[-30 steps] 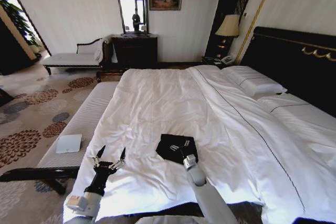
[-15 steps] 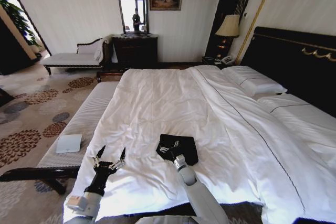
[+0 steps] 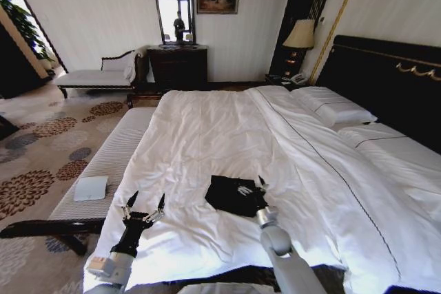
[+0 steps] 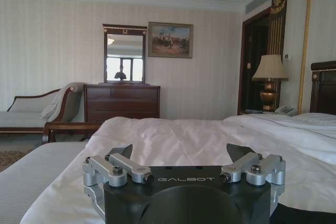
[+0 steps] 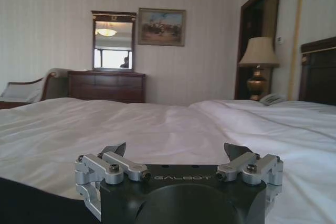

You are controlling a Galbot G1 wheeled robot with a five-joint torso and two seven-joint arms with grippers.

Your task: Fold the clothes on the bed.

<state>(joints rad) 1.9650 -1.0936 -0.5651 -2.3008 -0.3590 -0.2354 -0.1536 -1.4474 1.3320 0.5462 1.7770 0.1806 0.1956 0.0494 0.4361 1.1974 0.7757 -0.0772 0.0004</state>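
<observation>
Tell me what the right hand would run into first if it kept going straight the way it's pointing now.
Probably nothing soon. The right hand sits open at the far edge of the black T-shirt, pointing along the bed. Its wrist view shows white duvet ahead and the room beyond; depth is unclear, so a raised duvet fold might graze it.

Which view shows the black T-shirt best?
The head view: the black T-shirt lies as a compact bundle on the white bed, with the right gripper at its edge. The right wrist view catches a dark corner; the left wrist view is unclear.
</observation>
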